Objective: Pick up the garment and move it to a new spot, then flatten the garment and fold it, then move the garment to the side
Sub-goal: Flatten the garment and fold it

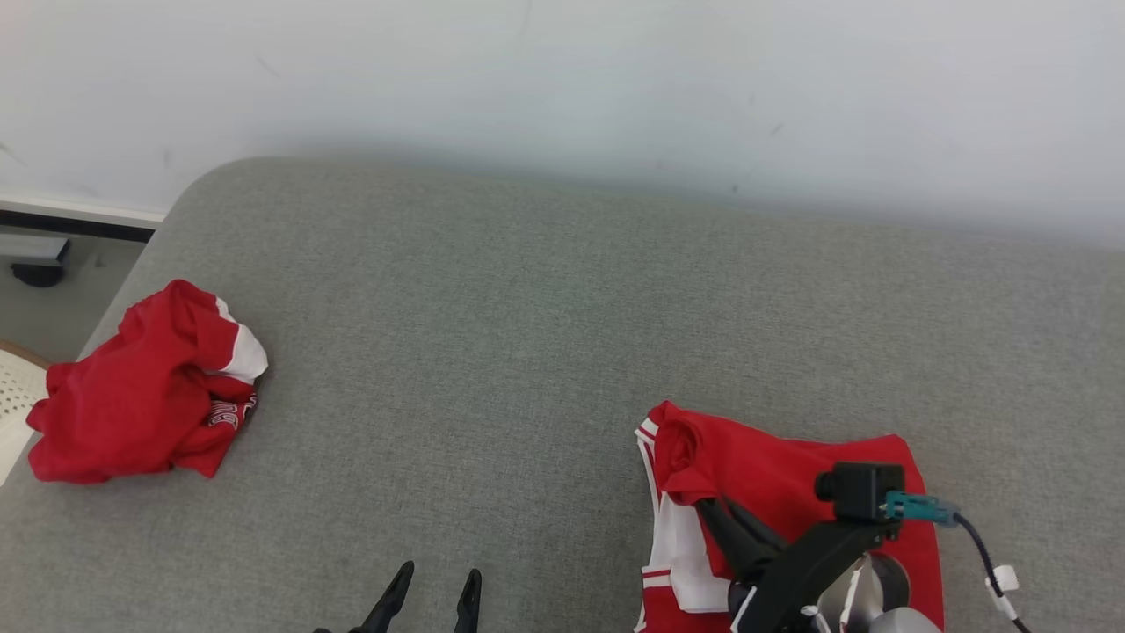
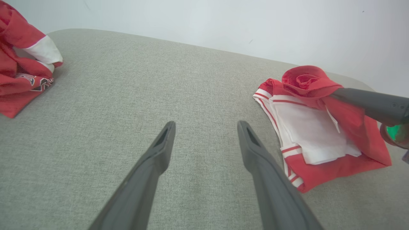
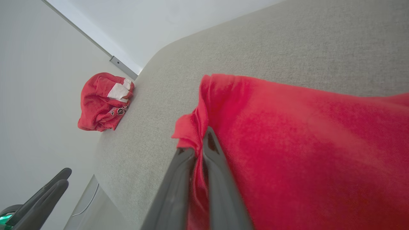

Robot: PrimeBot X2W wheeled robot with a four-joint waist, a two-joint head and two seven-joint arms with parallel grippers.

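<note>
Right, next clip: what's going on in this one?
The robot is handling a red and white garment that lies partly folded on the grey padded surface. Its right gripper is shut on a bunched red corner of that garment. The left gripper is open over bare surface, holding nothing. A second red garment sits crumpled near the surface's left edge.

Grey cushion (image 1: 527, 308), white wall (image 1: 562, 79), perhaps a basket (image 1: 13, 396)
</note>
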